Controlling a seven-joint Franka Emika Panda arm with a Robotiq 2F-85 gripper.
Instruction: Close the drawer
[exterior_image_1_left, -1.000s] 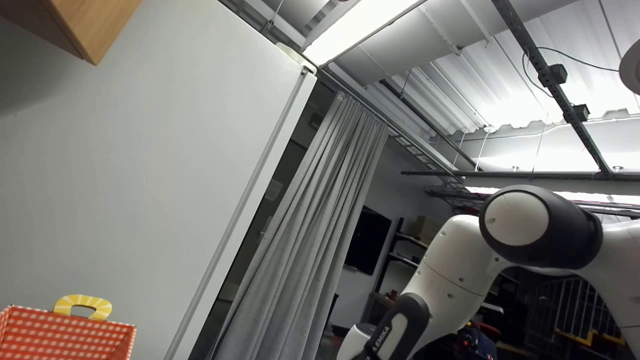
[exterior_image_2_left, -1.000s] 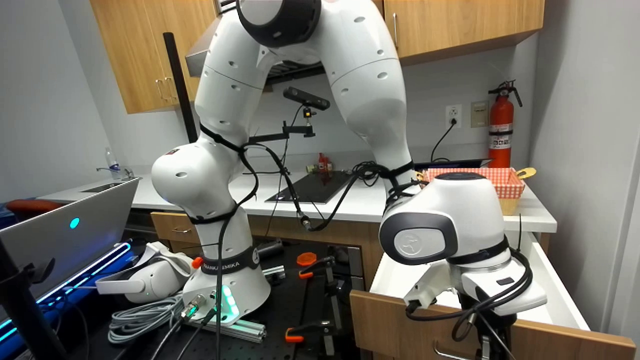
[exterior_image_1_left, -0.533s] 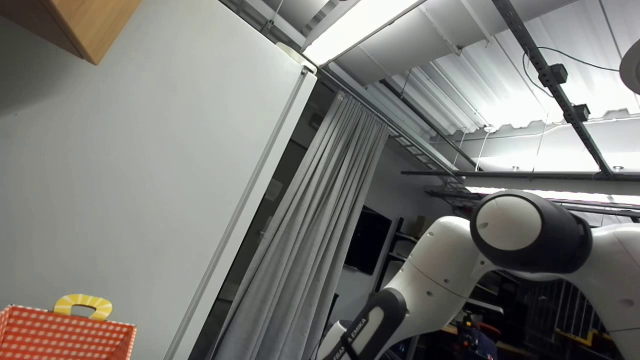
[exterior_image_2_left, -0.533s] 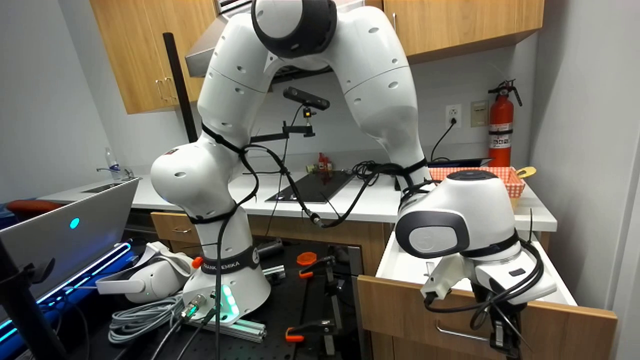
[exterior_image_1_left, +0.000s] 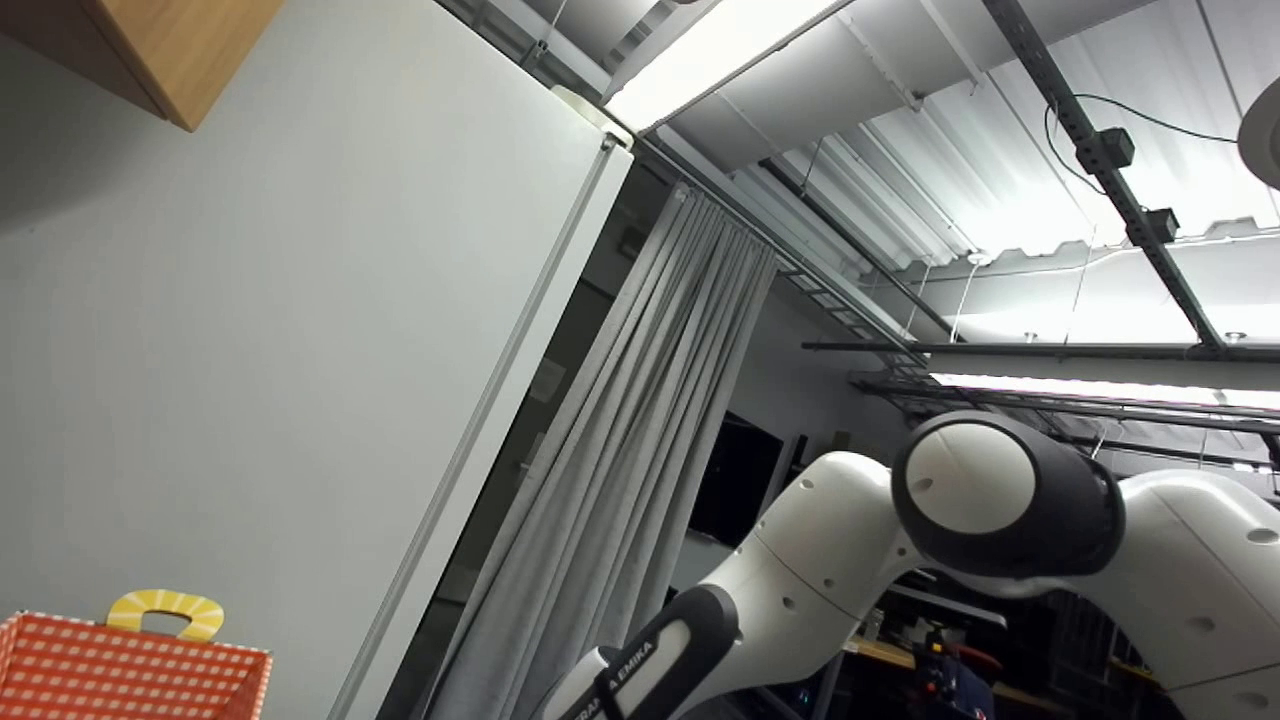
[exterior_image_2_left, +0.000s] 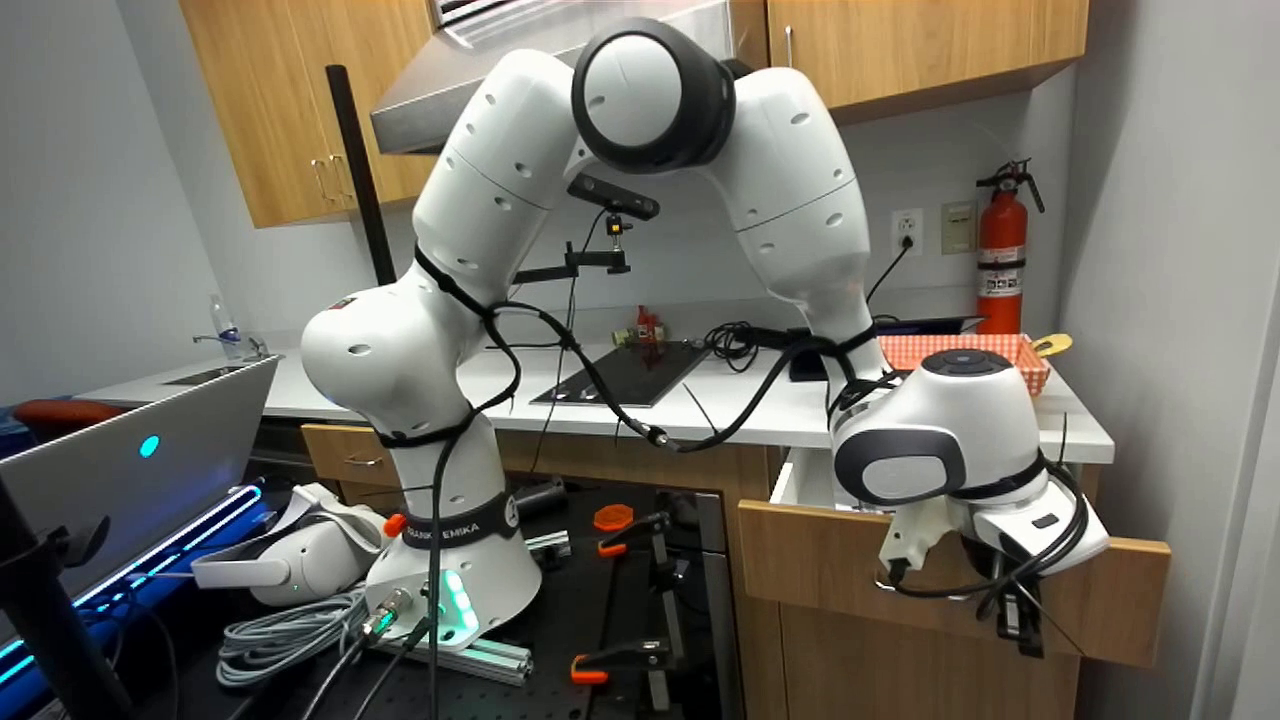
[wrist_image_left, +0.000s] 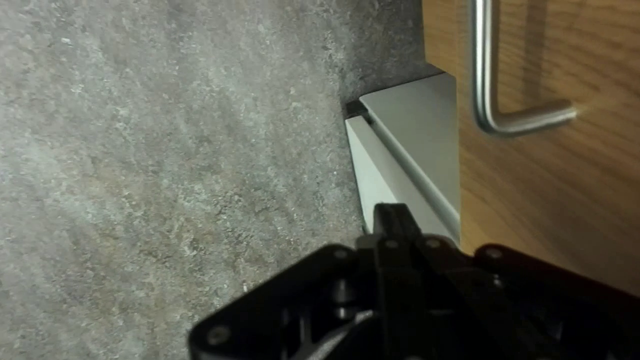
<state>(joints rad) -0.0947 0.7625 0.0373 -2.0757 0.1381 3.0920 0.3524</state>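
Drawer (exterior_image_2_left: 820, 565), one, partly out from beneath the counter (exterior_image_2_left: 790, 415), so seen in an exterior view; handle (wrist_image_left: 485, 70), metal, on the drawer's face, clearest in the wrist view; floor (wrist_image_left: 185, 165), mottled gray, below the drawer, wrist view only; curtain (exterior_image_1_left: 620, 450), gray, in an exterior view only; basket (exterior_image_1_left: 130, 670), checked, above the drawer, in both exterior views; claw (wrist_image_left: 398, 220), clenched, just in front of the drawer's face; whether touching it, cannot be told.

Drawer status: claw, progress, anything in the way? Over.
Claw shut, handle not gripped. Drawer partly open. No blockage visible, though the arm hides some of the view inside.
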